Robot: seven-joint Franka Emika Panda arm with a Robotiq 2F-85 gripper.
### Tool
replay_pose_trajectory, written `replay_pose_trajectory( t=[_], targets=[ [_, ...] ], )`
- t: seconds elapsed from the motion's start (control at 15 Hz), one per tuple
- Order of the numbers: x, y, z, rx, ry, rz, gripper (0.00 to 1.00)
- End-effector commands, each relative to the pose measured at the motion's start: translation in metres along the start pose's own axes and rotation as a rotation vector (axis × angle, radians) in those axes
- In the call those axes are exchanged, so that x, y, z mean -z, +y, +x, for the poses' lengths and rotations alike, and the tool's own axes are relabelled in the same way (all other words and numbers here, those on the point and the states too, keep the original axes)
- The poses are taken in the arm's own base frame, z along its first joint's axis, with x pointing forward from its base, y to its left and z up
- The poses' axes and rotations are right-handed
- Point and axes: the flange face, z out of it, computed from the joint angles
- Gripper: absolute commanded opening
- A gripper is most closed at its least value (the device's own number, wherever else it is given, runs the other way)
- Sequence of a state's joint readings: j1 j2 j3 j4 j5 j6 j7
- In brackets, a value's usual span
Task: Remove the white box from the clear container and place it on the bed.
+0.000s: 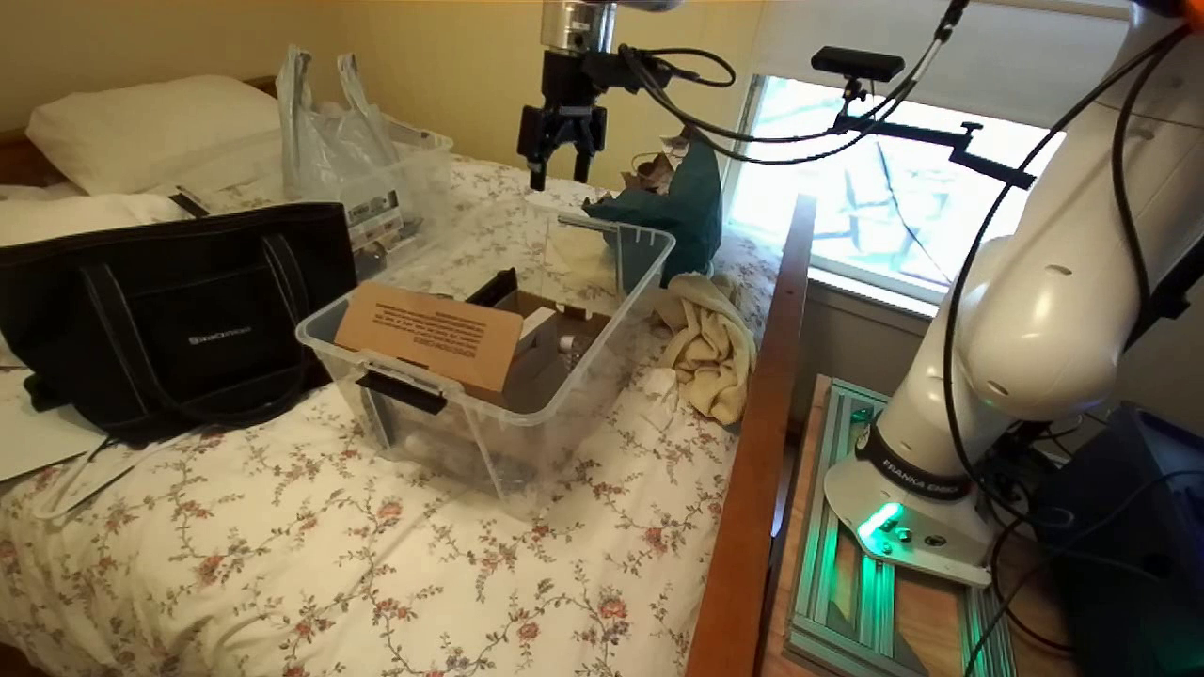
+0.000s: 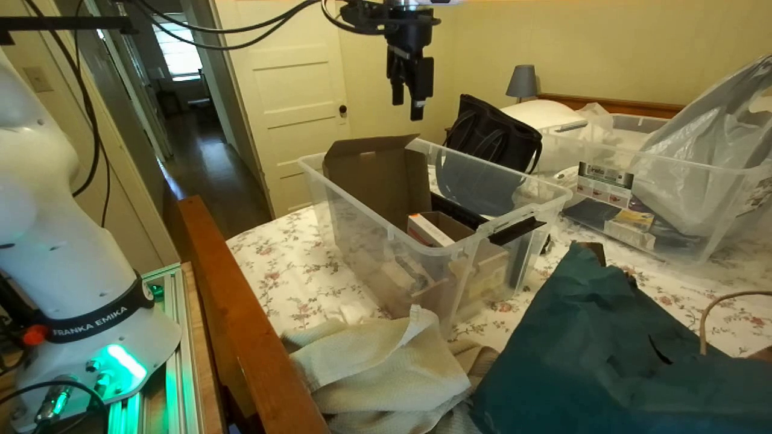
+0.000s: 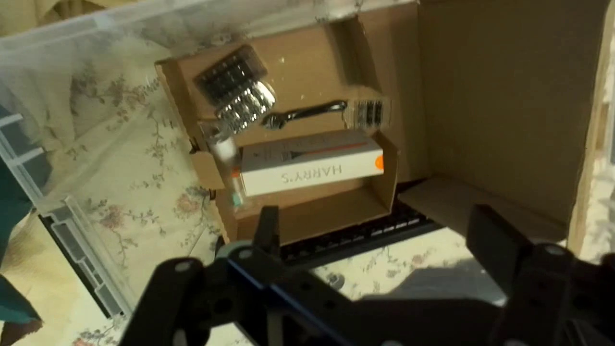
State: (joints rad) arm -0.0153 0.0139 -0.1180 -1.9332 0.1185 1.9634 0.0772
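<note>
Nearest the wrist camera, the gripper (image 3: 377, 223) has its two dark fingers parted, a broad gap between the tips. It hangs above the clear container (image 1: 470, 442), well apart from it. Inside that sits a cardboard box (image 3: 307, 65), and in the cardboard box lies the white box (image 3: 312, 166), with shiny packs (image 3: 247, 106) and a slim dark handle (image 3: 312, 112) beside it. A black slatted piece (image 3: 355, 235), partly hidden, runs along the cardboard's outer edge. Its raised lid (image 1: 428, 334) is what gets in the way: in an exterior view it screens much of the inside. Plenty crowds the flowered bed (image 1: 451, 583): a black tote (image 1: 179, 315) near the container, a rumpled cream cloth (image 2: 386, 374), a green bag (image 2: 603, 355), and a second bin (image 2: 603, 152) with a pale plastic bag (image 2: 724, 120) rising out of it. A wooden rail (image 1: 757, 442) runs between the bed and the robot's base (image 1: 917, 531).

Only the wrist view lets me read HARRY'S on the white box, upside down, near an orange end; in both exterior views I catch just a whitish piece of it. A grey lamp (image 2: 522, 82) shows in a single exterior view.
</note>
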Motion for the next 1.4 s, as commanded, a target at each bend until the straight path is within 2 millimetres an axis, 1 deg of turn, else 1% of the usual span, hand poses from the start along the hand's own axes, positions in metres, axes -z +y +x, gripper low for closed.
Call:
replay_pose_trajectory(
  t=[0.0, 0.13, 0.2, 0.27, 0.4, 0.53, 0.6, 0.67, 0.73, 0.87, 1.13, 1.27, 1.33],
  targets=[
    [-0.011, -0.007, 0.028, -0.159, 0.124, 0.011, 1.0],
    [-0.02, -0.008, 0.039, -0.249, 0.19, 0.0, 1.0],
    [-0.031, -0.009, 0.041, -0.22, 0.111, 0.02, 1.0],
    [-0.022, -0.006, 0.031, -0.194, 0.142, 0.009, 1.0],
    [-0.034, -0.006, 0.034, -0.198, 0.123, 0.004, 1.0],
    [-0.037, -0.006, 0.037, -0.2, 0.12, 0.003, 1.0],
    [-0.036, 0.001, 0.032, -0.231, 0.112, -0.025, 1.0],
    [-0.04, 0.005, 0.036, -0.322, 0.118, -0.057, 1.0],
    [-0.046, 0.006, 0.039, -0.379, 0.095, -0.058, 1.0],
    [-0.065, 0.004, 0.045, -0.479, 0.07, -0.092, 1.0],
    [-0.103, -0.011, 0.053, -0.661, -0.026, -0.117, 1.0],
    [-0.122, -0.019, 0.059, -0.746, -0.014, -0.136, 1.0],
    [-0.132, -0.022, 0.062, -0.783, -0.022, -0.111, 1.0]
  ],
)
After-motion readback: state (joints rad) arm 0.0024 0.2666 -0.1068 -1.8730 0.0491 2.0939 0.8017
